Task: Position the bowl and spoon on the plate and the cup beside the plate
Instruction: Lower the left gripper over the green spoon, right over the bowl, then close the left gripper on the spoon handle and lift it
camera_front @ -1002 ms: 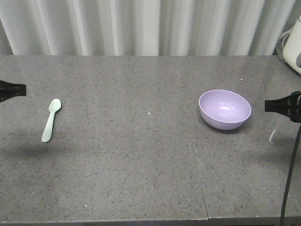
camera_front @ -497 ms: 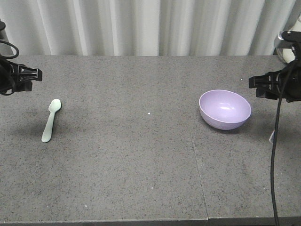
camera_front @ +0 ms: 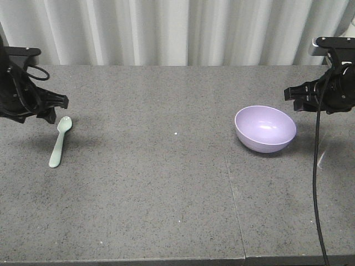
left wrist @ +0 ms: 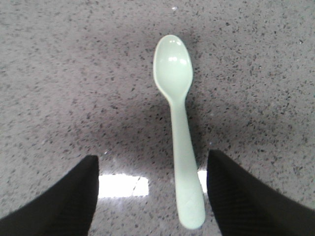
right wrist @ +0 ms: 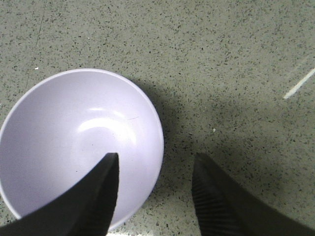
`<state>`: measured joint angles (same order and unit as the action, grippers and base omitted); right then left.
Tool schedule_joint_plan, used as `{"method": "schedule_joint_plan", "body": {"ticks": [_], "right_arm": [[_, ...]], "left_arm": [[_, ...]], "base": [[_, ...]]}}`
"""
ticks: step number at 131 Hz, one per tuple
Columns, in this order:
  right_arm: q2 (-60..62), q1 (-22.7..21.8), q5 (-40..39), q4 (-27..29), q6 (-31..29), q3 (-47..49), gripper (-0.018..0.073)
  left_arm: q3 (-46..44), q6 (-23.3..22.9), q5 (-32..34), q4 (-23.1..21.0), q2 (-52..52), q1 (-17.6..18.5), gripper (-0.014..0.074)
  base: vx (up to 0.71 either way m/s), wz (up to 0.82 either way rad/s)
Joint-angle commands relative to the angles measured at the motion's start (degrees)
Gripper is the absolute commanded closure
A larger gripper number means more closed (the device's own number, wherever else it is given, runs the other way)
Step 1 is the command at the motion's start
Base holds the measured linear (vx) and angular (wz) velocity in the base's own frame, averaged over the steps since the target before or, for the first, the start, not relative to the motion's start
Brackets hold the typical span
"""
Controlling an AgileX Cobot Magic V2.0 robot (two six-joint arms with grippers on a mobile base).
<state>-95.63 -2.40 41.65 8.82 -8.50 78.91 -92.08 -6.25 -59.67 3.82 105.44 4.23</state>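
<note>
On speckled tabletop (camera_front: 166,194): slim mint spoon (camera_front: 59,143) at 9 o'clock, glossy round bowl (camera_front: 265,128) at 3; overhead, left gripper (left wrist: 151,162), right gripper (right wrist: 156,160), fingers splayed, empty.

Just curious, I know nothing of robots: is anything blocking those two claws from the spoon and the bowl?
Nothing visible. The open left gripper hangs right over the spoon, and the open right gripper over the rim of the bowl, with nothing between.

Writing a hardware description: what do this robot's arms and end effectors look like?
Both are matte black. The left end effector and right end effector have wedge-shaped fingers with finely textured faces. A black cable hangs from the right arm.
</note>
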Motion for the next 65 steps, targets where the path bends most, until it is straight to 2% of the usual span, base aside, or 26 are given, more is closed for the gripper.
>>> {"method": "schedule_joint_plan", "body": {"ticks": [1,65], "right_arm": [[2.2,-0.3,-3.3,0.3,-0.8,1.9,0.0208],[2.2,-0.3,-4.3,0.4,-0.7,1.9,0.0208]], "left_arm": [[-3.5,0.1,1.1,-0.7,-0.7,0.9,0.0135],[-6.5,0.0,-0.5,-0.6,6.4,1.8,0.0135]], "base": [[0.0,0.0],[0.0,0.0]]}}
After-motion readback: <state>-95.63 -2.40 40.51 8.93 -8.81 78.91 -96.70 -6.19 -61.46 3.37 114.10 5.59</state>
